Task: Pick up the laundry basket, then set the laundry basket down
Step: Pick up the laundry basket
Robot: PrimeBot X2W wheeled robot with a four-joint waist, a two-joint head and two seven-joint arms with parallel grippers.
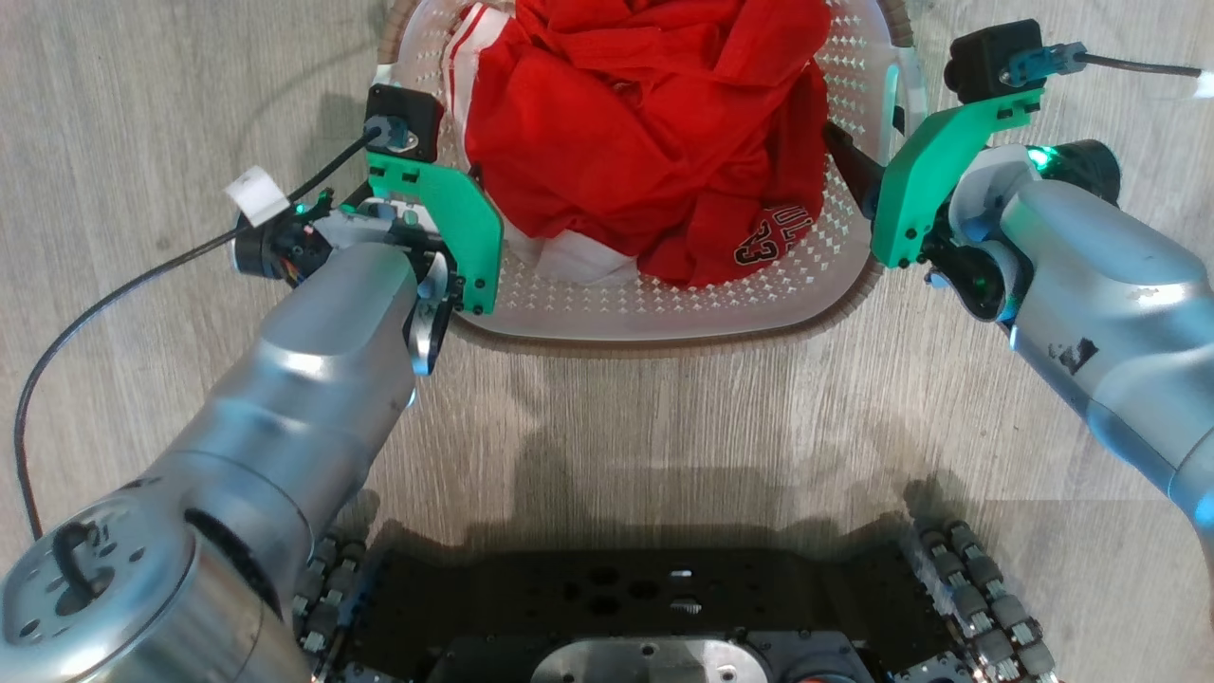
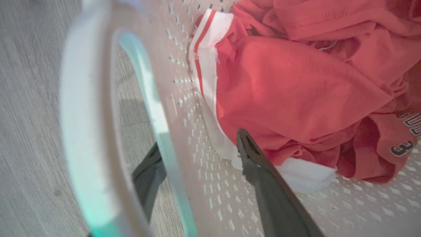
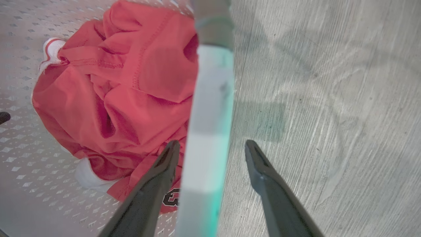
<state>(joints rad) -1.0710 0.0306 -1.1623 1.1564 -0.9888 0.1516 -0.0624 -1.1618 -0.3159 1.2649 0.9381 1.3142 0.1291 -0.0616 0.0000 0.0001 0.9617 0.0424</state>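
Laundry basket [image 1: 664,308], white and perforated, sits on the pale wood floor [image 1: 664,427] just beyond the robot's base, between both arms. A crumpled red jersey [image 1: 645,123] fills it; its dark print [image 1: 773,237] shows a "3" and a few letters. Left gripper [image 2: 197,140] and right gripper [image 3: 212,143] hold their jaws open, each astride a white handle [image 3: 207,131].

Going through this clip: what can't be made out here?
Head view: the top edge cuts off the laundry basket's far end; red clothes cover much of its floor.
Left wrist view: the blurred left handle covers part of the left gripper's outer finger.
Right wrist view: the right gripper's finger and right handle cover most of the black print.
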